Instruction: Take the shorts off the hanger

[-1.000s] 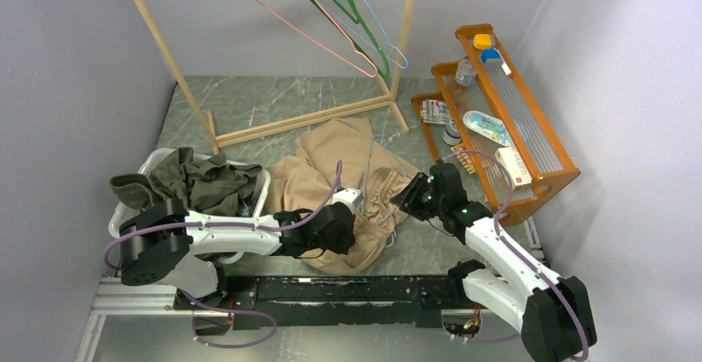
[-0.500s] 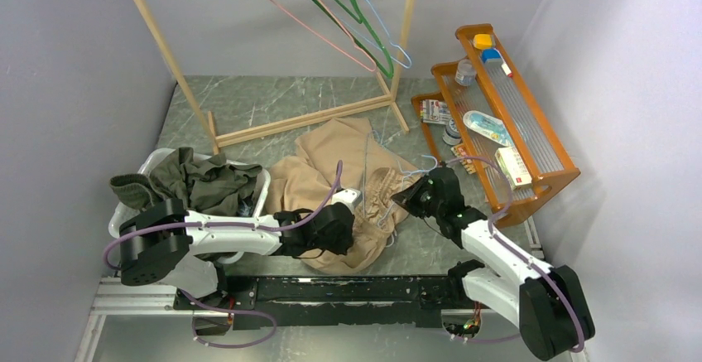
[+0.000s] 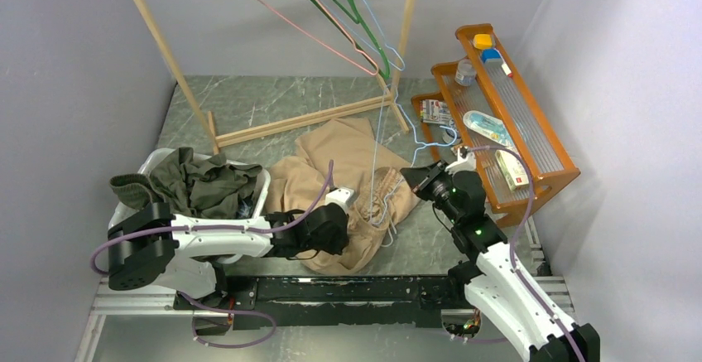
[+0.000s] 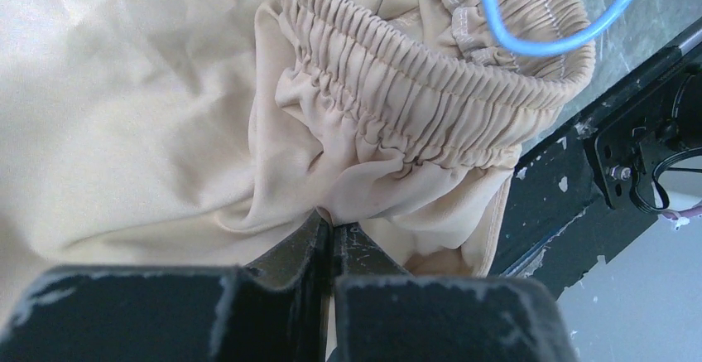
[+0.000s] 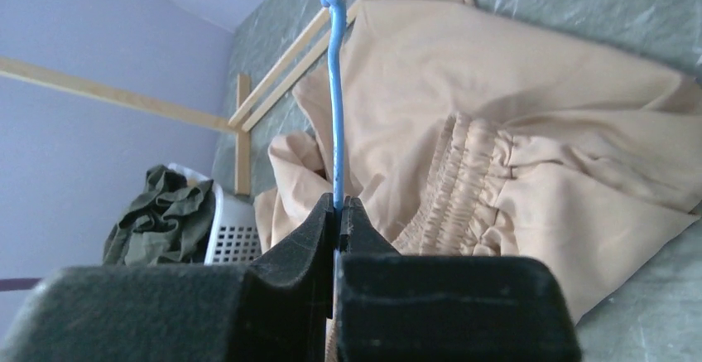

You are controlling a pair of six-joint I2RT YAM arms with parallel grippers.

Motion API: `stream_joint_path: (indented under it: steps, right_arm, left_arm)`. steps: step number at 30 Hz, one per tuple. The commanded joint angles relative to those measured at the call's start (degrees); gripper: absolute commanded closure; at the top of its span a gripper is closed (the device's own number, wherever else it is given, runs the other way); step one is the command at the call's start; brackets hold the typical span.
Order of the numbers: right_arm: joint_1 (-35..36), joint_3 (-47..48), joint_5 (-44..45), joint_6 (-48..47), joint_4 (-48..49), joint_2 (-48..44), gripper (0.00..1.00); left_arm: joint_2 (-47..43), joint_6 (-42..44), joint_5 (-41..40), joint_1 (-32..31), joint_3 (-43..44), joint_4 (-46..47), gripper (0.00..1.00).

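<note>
Filling your white basket point(image 3: 258, 197) are olive shorts point(image 3: 203, 181). Your left tool point(image 4: 331, 231) pinches tan shorts point(image 4: 124, 113); your right tool point(image 5: 338, 211) clamps the blue hanger point(image 5: 335, 89).

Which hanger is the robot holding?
The blue hanger at the tan shorts, pinched in the right gripper; the pink hanger and green hanger hang on the rack.

The left arm point(image 3: 223, 231) is lying low toward three o'clock, its black left gripper point(image 4: 331, 228) pinching tan fabric shorts point(image 4: 149, 130). The right arm point(image 3: 497, 267) is leaning toward eleven o'clock, its right gripper point(image 5: 338, 206) clamping a blue wire hanger point(image 5: 334, 89).
</note>
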Motion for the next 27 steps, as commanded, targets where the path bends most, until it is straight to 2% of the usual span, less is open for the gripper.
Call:
stream_joint_path:
  steps: [1, 5, 6, 8, 11, 13, 15, 19, 23, 27]
  right_arm:
    - [-0.1, 3.4, 6.2, -3.8, -1.0, -1.0, 1.0]
    - [-0.1, 7.5, 7.8, -6.8, -5.5, -0.8, 1.0]
    - [-0.1, 8.2, 8.5, -7.0, -6.9, -1.1, 1.0]
    - [-0.2, 9.0, 8.1, -7.1, -9.6, -2.1, 1.0]
    - [-0.1, 8.6, 2.5, -7.0, -12.7, -3.9, 1.0]
    - [-0.1, 7.7, -2.2, -7.2, -13.9, -5.2, 1.0]
    - [-0.1, 7.2, -7.1, -8.1, -14.7, -5.8, 1.0]
    - [-0.1, 7.3, -15.9, -9.6, -17.6, -5.1, 1.0]
    - [-0.1, 5.6, -25.4, -10.2, -15.7, -3.7, 1.0]
    - [0.4, 4.4, -29.8, -9.7, -13.1, -2.5, 1.0]
  left_arm:
    - [-1.1, -0.5, -0.7, -0.3, -0.7, -1.2, 0.93]
    - [-3.2, -2.1, -3.5, -0.3, -1.5, -3.3, 0.93]
    - [-4.0, -2.6, -4.0, -0.3, -1.8, -3.4, 0.9]
    - [-5.5, -3.9, -5.3, -0.3, -2.1, -4.0, 0.75]
    - [-8.3, -3.7, -6.2, -0.3, -2.0, -4.4, 0.44]
    - [-10.1, -2.6, -7.5, -0.2, -2.0, -3.3, 0.32]
    - [-11.7, -1.1, -8.5, 0.5, -1.5, -2.7, 0.26]
    - [-15.4, 0.3, -6.3, 6.0, -0.5, -1.8, 0.2]
    - [-17.9, 0.6, 1.5, 13.3, -1.1, 4.0, 0.2]
    - [-16.4, -2.1, 2.6, 16.6, 1.9, 4.1, 0.2]
